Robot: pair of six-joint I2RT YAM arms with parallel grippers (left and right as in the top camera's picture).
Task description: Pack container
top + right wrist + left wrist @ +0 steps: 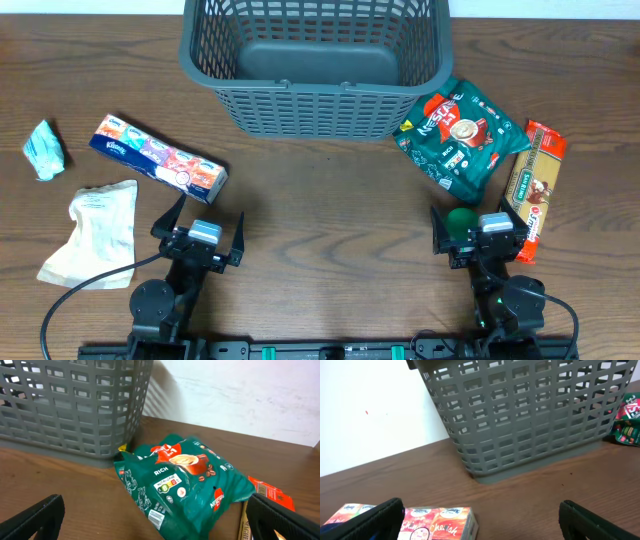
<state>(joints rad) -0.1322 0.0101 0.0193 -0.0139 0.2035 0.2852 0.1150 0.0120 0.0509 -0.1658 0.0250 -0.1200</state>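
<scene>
**Overhead: basket empty, both grippers wide, first pick not yet made**

Overhead, the table (330, 220) carries the container (315, 110) at the middle of its far edge, upright with its mouth up and nothing inside. Packing looks to be at its very start, so the step in hand is judged to be a first pick.

The green coffee bag (462, 140) lies just beside the container's near right corner and is the natural target for the right arm. It looks soft and crinkly, so a pinch across a firm fold should hold better than one on the slack middle. The load should clear the rim before it travels inward, then be let go low over the base.

On the left half lie the white pouch (95, 232), the tissue pack (158, 153) and, toward the left edge, a small teal packet (44, 150). The boxy tissue pack suits the left arm, gripped across its narrow width. An orange packet (533, 185) lies near the right edge. Only one arm should be over the basket at a time.

At the near edge, the left gripper (203, 222) and right gripper (478, 225) both have their jaws wide apart, holding nothing.

The container is dark grey, rectangular with rounded corners, with slotted lattice walls and a solid base.
</scene>
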